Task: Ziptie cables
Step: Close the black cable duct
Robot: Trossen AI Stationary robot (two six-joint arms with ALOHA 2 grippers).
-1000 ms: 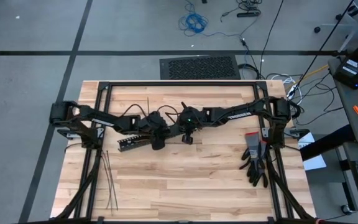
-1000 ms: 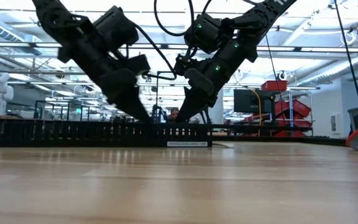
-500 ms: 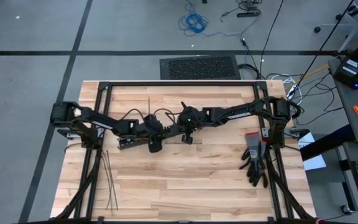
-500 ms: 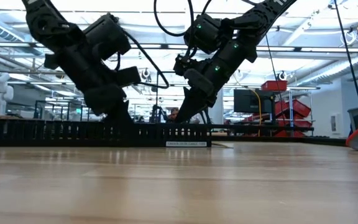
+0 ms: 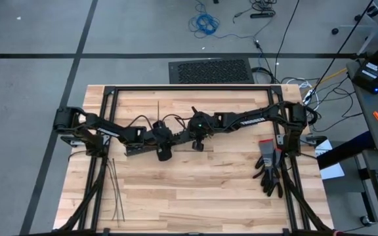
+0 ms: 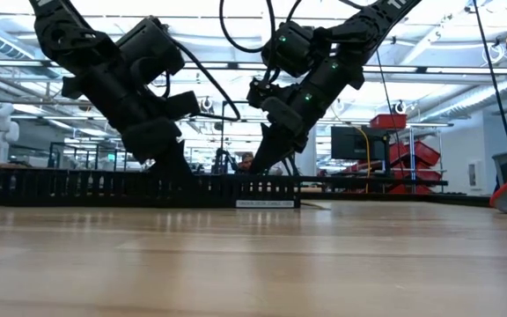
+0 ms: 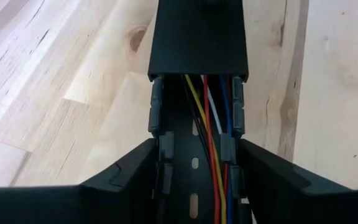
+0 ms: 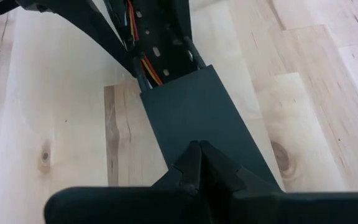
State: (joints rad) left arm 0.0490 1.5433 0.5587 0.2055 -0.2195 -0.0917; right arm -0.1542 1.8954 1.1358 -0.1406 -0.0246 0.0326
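Cables [image 7: 211, 137] sit inside the black slotted duct [image 7: 197, 43], which I see lying across the middle of the wooden table [image 5: 202, 183], left of centre. Going by size: the table first, with a black frame [image 5: 189, 88] around its edges; then both dark arms reaching in from either side and meeting over the duct. The duct itself runs left to right in the low view [image 6: 139, 187], with a solid cover over part of it and yellow, red, white and blue wires showing in the uncovered channel. My left gripper [image 7: 194, 163] straddles the duct, one finger against each slotted wall, clasping it from outside. My right gripper [image 8: 199, 163] is pressed down on the flat cover [image 8: 194, 112], fingers clenched together with nothing between them. A pair of dark gloves [image 5: 270, 167] lies near the right edge of the table. The zipties [image 5: 115, 190], thin dark strips, lie well apart from the duct at the near left side, untouched. One more thin strip [image 5: 157, 109] lies just beyond the duct on the far side.
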